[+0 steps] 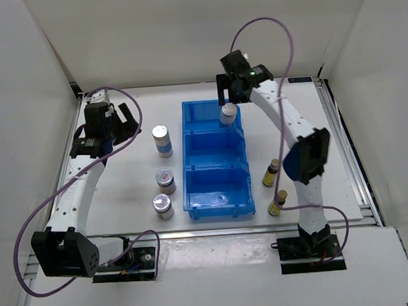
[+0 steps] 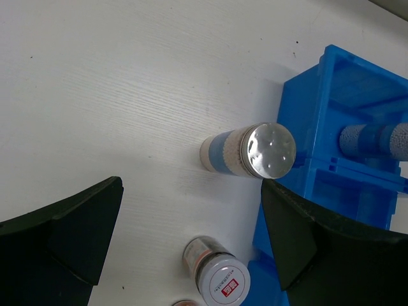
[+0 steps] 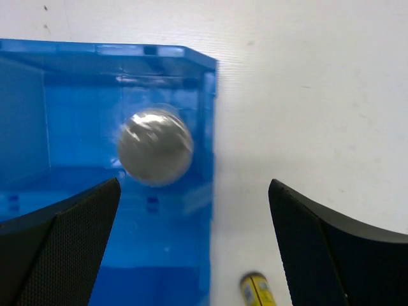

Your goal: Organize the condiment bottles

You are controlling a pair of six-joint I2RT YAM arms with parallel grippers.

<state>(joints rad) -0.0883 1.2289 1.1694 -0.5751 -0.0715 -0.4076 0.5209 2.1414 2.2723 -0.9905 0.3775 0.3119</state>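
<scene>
One tall silver-topped cylinder [image 1: 228, 114] stands in the far compartment of the blue bin [image 1: 193, 195]; it shows blurred in the right wrist view [image 3: 155, 146]. My right gripper [image 1: 229, 96] hovers just above it, open and empty [image 3: 194, 185]. The second tall cylinder [image 1: 162, 140] stands on the table left of the bin [image 2: 248, 150]. Two short silver-lidded jars [image 1: 165, 180] [image 1: 163, 206] stand nearer, one seen in the left wrist view [image 2: 217, 271]. My left gripper [image 1: 125, 130] is open and empty, left of that cylinder [image 2: 191, 183]. Two amber bottles [image 1: 271, 172] [image 1: 278, 202] stand right of the bin.
The bin's middle and near compartments hold no bottles. White walls enclose the table at the left, back and right. The bin's wall [image 2: 299, 121] is well away from my left gripper, to its right.
</scene>
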